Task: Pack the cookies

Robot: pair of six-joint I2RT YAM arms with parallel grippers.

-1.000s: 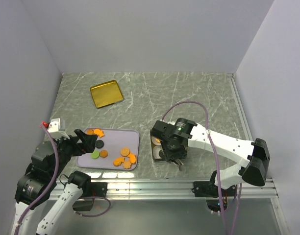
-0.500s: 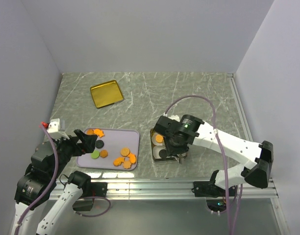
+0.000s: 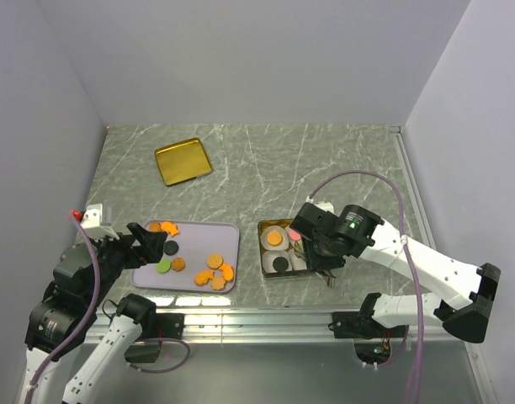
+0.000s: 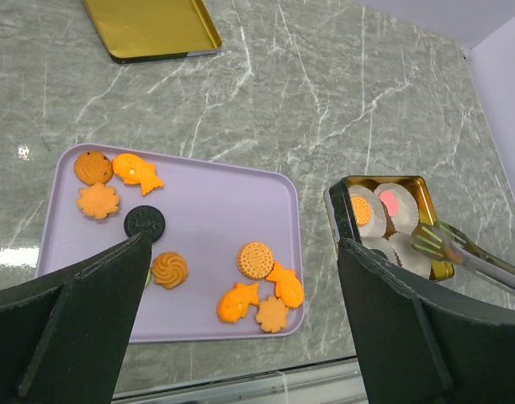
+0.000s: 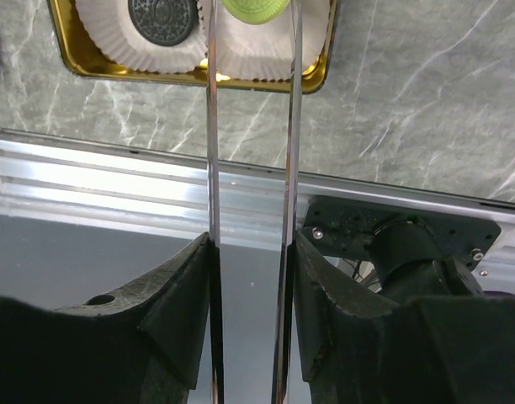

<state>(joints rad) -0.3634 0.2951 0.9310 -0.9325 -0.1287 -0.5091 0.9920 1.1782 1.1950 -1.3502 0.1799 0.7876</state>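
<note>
Several cookies lie on the purple tray point(image 3: 199, 233), mostly orange ones point(image 3: 215, 262), plus a black disc point(image 3: 171, 247) and a green one point(image 3: 163, 267). The gold tin point(image 3: 262, 244) holds paper cups with an orange point(image 3: 274, 238), a pink point(image 3: 294, 236) and a black cookie point(image 3: 280, 263). My right gripper point(image 5: 251, 244) is shut on metal tongs point(image 5: 212, 151). The tong tips flank a green cookie point(image 5: 254, 7) over a cup in the tin's near right corner; whether they grip it I cannot tell. My left gripper point(image 4: 245, 244) is open above the tray.
A gold lid point(image 3: 183, 160) lies at the back left of the marble table. The metal rail point(image 3: 308, 316) runs along the near edge. Walls close in the left, back and right sides.
My right arm has swung to the right, off the top of the tin, so the cups and cookies in it now show. The left arm has not moved.
</note>
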